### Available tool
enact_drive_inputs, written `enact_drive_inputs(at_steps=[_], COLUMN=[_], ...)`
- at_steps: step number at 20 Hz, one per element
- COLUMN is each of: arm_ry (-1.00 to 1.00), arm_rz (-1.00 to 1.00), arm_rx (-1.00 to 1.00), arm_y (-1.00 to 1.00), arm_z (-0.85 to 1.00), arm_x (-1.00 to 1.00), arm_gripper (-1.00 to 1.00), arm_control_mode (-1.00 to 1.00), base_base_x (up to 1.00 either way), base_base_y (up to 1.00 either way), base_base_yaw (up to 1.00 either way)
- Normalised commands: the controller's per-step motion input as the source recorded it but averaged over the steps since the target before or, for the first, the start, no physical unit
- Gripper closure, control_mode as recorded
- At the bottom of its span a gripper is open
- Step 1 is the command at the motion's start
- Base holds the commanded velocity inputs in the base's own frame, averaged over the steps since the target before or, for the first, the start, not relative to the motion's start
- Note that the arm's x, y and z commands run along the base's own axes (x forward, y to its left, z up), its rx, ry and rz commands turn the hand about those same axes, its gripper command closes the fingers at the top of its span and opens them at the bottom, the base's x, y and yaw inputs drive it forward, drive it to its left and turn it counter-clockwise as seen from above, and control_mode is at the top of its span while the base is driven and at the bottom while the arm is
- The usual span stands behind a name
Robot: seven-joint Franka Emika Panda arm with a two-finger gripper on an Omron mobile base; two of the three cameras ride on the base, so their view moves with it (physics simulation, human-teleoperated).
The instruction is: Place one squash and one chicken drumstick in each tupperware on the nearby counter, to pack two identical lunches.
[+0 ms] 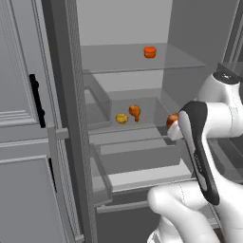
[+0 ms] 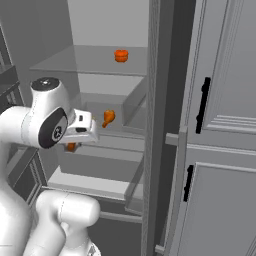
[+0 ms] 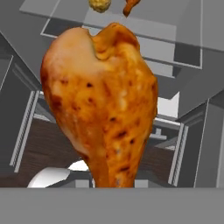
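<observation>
Holding one chicken drumstick [image 3: 103, 100] by its thin bone end, tool [image 2: 75, 140] nearly closed around it, so the thick meaty part points away from the hand and hangs free in front of the open fridge. Carried this way probably for transfer to a tupperware on the worktop. Still lying on the middle glass shelf [image 1: 142, 126]: second drumstick [image 1: 135, 112] and a small yellow squash [image 1: 122, 118] just beside it. On the upper shelf [image 1: 118, 59], an orange squash [image 1: 150, 51], not yet taken.

You face an open grey fridge [image 1: 142, 28] with glass shelves [image 1: 137, 59] and door bins [image 1: 97, 97]. Grey panelled cabinet doors [image 2: 225, 150] with black handles [image 2: 202, 105] stand beside it.
</observation>
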Motion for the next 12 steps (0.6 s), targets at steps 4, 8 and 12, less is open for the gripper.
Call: enact_drive_inputs(at_steps=[4, 8, 12], arm_ry=[0.0, 0.0, 0.0], arm_rz=[0.0, 0.0, 0.0], arm_rx=[0.0, 0.0, 0.0], arm_y=[0.0, 0.0, 0.0], arm_z=[0.0, 0.0, 0.0], arm_x=[-0.13, 0.0, 0.0], arm_gripper=[1.0, 1.0, 1.0], arm_control_mode=[-1.0, 1.0, 1.0], base_base_x=[0.0, -0.32, -1.0], base_base_y=[0.0, 0.0, 0.0], base_base_yaw=[0.0, 0.0, 0.0])
